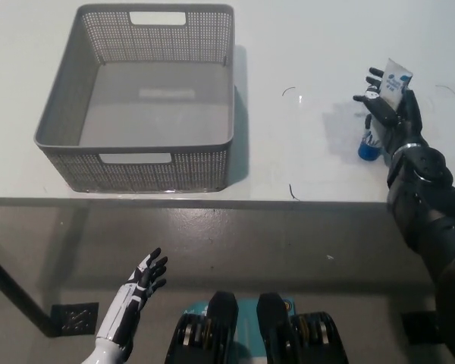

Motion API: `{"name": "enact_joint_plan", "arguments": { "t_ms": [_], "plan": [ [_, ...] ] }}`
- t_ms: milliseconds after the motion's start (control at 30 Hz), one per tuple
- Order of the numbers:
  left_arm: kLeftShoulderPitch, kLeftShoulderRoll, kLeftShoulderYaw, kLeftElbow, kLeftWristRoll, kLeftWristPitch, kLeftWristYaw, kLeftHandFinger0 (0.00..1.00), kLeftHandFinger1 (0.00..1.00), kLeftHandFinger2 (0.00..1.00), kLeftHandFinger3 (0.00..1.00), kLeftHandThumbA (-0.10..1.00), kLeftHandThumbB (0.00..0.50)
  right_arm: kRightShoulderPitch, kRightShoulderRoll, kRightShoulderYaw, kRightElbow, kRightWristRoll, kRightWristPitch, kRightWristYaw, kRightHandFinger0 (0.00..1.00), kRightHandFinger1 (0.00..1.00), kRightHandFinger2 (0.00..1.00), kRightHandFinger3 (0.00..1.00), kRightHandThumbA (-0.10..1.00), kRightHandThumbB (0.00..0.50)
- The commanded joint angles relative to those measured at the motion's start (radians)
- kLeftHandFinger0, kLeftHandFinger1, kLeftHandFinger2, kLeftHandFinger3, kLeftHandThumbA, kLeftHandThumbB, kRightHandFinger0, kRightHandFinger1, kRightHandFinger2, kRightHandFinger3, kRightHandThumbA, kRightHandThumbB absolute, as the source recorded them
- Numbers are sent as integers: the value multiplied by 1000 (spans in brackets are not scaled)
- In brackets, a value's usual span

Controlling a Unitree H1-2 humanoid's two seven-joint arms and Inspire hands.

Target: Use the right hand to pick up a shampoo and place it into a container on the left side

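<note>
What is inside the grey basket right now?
Nothing shows inside the grey basket: its bare floor is visible. The shampoo tube is still out on the table, in the right hand. The left hand rests below the table edge.

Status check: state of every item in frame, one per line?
shampoo tube: upright on its blue cap, right hand around it
basket: empty, on the table
right hand: closed on the shampoo tube
left hand: open, idle below table edge
</note>
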Motion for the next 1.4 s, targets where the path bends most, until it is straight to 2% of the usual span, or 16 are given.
{"name": "enact_joint_plan", "arguments": {
  "t_ms": [0, 133, 367, 467, 500, 567, 633, 667, 767, 800, 900, 933, 1100, 1167, 1300, 1367],
  "plan": [
    [-28, 7, -1, -13, 6, -25, -7, 1000, 1000, 1000, 1000, 983, 96, -89, 1, -28, -33, 50, -8, -28, 90, 570, 838, 776, -100, 129],
    [-34, 8, 0, -16, 4, -19, -9, 1000, 1000, 1000, 1000, 993, 92, -111, 12, -41, -72, 66, -15, -11, 18, 504, 843, 774, -100, 128],
    [-43, 7, 0, -7, 0, -26, -9, 1000, 1000, 1000, 1000, 992, 79, -125, 58, -25, -248, 69, 18, 8, 76, 537, 828, 786, -100, 141],
    [-48, 7, -1, 4, 7, -37, -7, 1000, 1000, 1000, 1000, 984, 79, -115, 87, 7, -363, 50, 16, 15, 76, 522, 826, 715, -100, 137],
    [-49, 8, -1, 8, 6, -40, -8, 1000, 1000, 1000, 1000, 982, 90, -111, 103, 22, -413, 42, 22, 16, 10, 470, 775, 701, -100, 144],
    [-50, 9, -2, 11, 7, -41, -9, 1000, 1000, 1000, 1000, 981, 88, -103, 111, 45, -462, 29, 30, 13, 2, 462, 790, 717, -100, 142],
    [-53, 11, -3, 20, 1, -52, -16, 1000, 1000, 1000, 1000, 974, 74, -105, 139, 89, -528, 6, 20, 24, 0, 334, 654, 571, -100, 144],
    [-54, 12, -3, 21, 0, -53, -17, 1000, 1000, 1000, 1000, 972, 73, -104, 141, 99, -536, 4, 14, 27, 0, 318, 652, 563, -100, 141],
    [-55, 14, -6, 15, 9, -50, -15, 1000, 1000, 1000, 1000, 974, 82, -112, 176, 126, -592, 15, 69, 18, 0, 338, 697, 593, -100, 174],
    [-55, 15, -6, 15, 6, -48, -17, 1000, 1000, 1000, 1000, 976, 83, -115, 194, 141, -612, 13, 79, 22, 0, 369, 750, 653, -100, 186],
    [-55, 13, -4, 17, 0, -48, -17, 1000, 1000, 1000, 1000, 975, 81, -122, 217, 176, -631, -3, 95, 25, 0, 387, 774, 681, -100, 165],
    [-54, 12, -3, 16, 0, -47, -17, 1000, 1000, 1000, 1000, 972, 88, -124, 223, 184, -629, -5, 90, 26, 9, 341, 685, 601, -100, 176],
    [-57, 10, -6, 17, -2, -46, -21, 1000, 1000, 1000, 1000, 941, 78, -166, 284, 247, -585, -69, 93, -28, 0, 318, 692, 646, -100, 151],
    [-63, 8, -7, 20, 2, -49, -18, 1000, 1000, 1000, 1000, 941, 62, -188, 307, 258, -547, -76, 75, -41, 0, 268, 600, 591, -100, 142],
    [-70, 8, -13, 20, 7, -36, -20, 1000, 1000, 1000, 1000, 944, 110, -230, 360, 257, -442, -64, 55, -42, 0, 320, 680, 641, -100, 128],
    [-75, 12, -16, 27, 4, -43, -27, 1000, 1000, 1000, 1000, 944, 109, -243, 374, 257, -390, -68, 31, -41, 0, 350, 724, 670, -100, 152]
  ]
}}
